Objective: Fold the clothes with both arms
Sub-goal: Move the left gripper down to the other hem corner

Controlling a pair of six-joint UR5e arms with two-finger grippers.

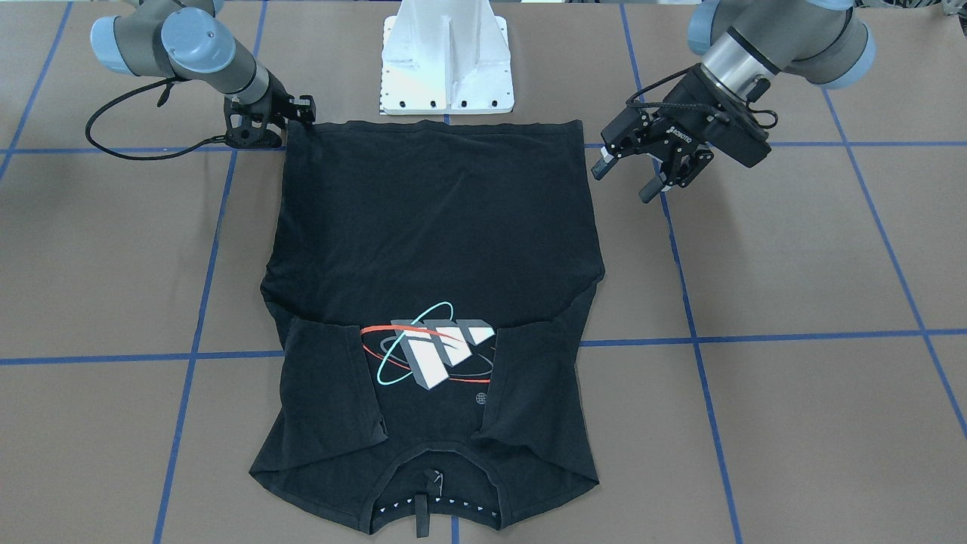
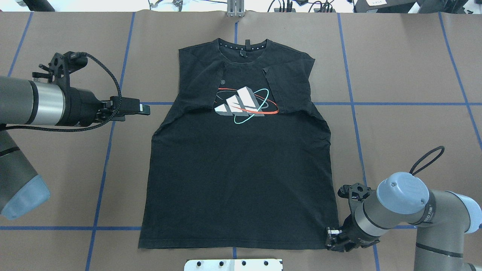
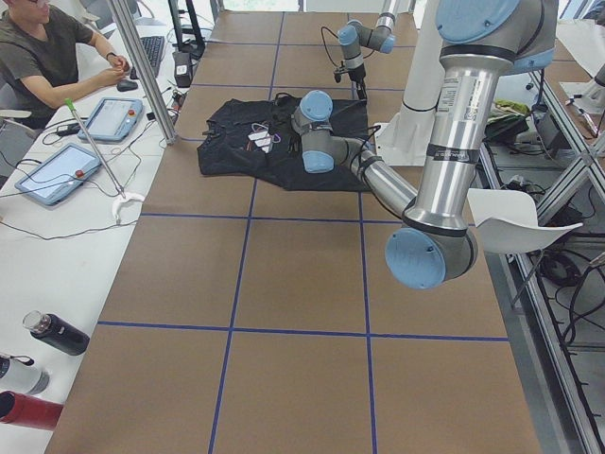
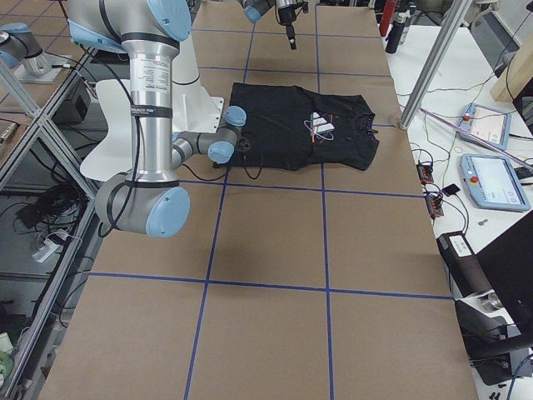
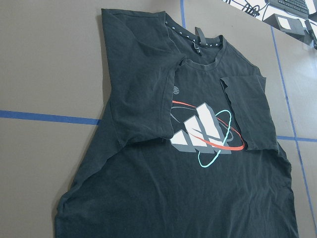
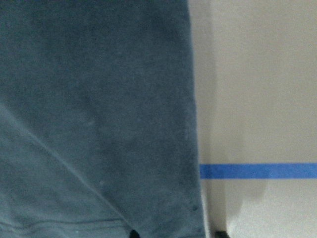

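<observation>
The black T-shirt (image 1: 438, 227) lies flat on the brown table with its logo (image 1: 430, 351) facing up. Both sleeves are folded inward and the collar is on the far side from me. It also shows in the overhead view (image 2: 241, 169) and the left wrist view (image 5: 188, 188). My left gripper (image 1: 631, 180) is open and empty. It hovers above the table, beside the shirt's side edge (image 2: 145, 110). My right gripper (image 2: 332, 239) is low at the hem corner. In the right wrist view its fingertips (image 6: 132, 233) stand apart on either side of the shirt's side edge (image 6: 94, 124).
The white pedestal base (image 1: 447, 68) stands just behind the hem. Blue tape lines (image 1: 755, 336) cross the table. In the exterior left view an operator (image 3: 47, 52) sits at a side bench with tablets (image 3: 59, 172) and bottles (image 3: 55, 333).
</observation>
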